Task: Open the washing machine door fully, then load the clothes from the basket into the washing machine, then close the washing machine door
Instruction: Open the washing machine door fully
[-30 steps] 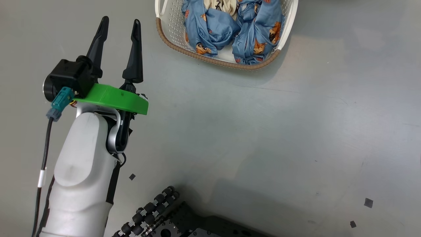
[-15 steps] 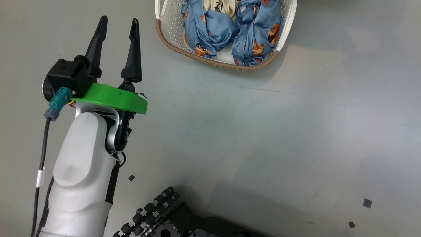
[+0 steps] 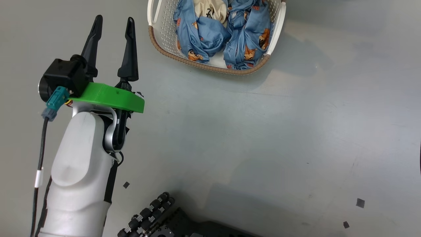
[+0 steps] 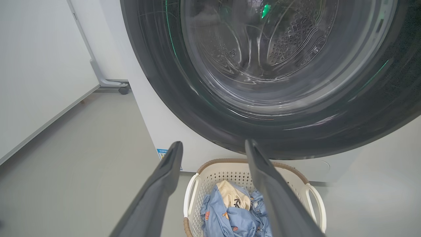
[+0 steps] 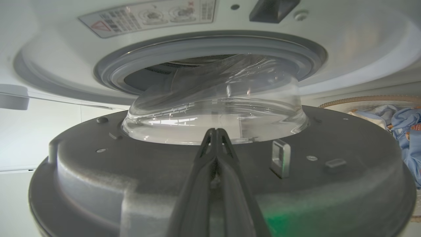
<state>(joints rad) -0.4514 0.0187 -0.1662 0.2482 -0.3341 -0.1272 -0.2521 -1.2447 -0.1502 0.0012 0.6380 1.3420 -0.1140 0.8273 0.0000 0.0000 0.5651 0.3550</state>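
Observation:
The basket [image 3: 164, 29] stands on the floor at the top of the head view, holding the light blue clothes [image 3: 204, 36]. My left gripper [image 3: 113, 19] hovers open and empty to its left. In the left wrist view those fingers [image 4: 213, 143] point at the washing machine door [image 4: 164, 82], its black ring and glass facing me, above the basket [image 4: 230, 172] and clothes [image 4: 230, 220]. My right gripper [image 5: 213, 130] is shut, its tips against the grey inner side of the door [image 5: 131, 184] by the glass dome. The door stands ajar from the washing machine [image 5: 329, 59].
My wheeled base [image 3: 158, 217] shows at the bottom of the head view, with small dark marks [image 3: 360, 202] on the grey floor. A white panel on a castor foot [image 4: 123, 89] stands left of the machine. The basket rim [image 5: 361, 98] lies at the right wrist view's right edge.
The whole head view has shifted, so the basket and floor marks now sit further left in it. My left gripper stays open and has hardly moved.

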